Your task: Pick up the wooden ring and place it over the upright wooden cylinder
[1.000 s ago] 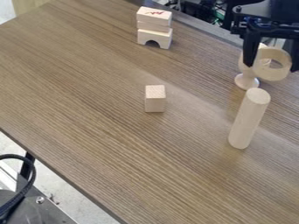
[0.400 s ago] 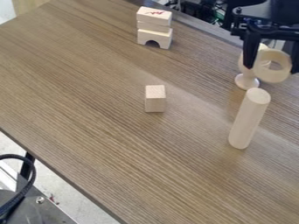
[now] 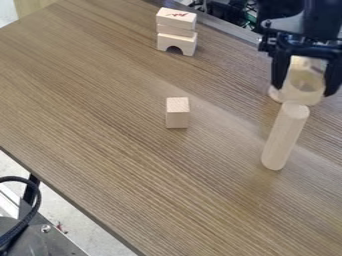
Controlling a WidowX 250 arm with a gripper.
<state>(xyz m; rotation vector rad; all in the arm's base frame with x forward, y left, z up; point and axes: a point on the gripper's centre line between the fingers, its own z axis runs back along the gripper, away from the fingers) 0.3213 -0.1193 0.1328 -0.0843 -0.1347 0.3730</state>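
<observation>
At the upper right the black gripper (image 3: 303, 91) hangs over the table, shut on a pale wooden ring (image 3: 292, 90) that faces the camera. Just below the ring stands a tall wooden cylinder (image 3: 284, 140), leaning slightly in view; whether the two touch I cannot tell. Behind the ring, a wooden piece with a round foot (image 3: 274, 94) is mostly hidden.
A small wooden block (image 3: 177, 113) stands near the middle of the brown table (image 3: 133, 165). Toward the back edge is a stack of wooden blocks (image 3: 176, 31), the lowest with an arch cut-out. A black cable (image 3: 35, 202) curves at the lower left.
The gripper has come down and slightly left with the ring, which now covers most of the footed piece and sits close above the cylinder's top.
</observation>
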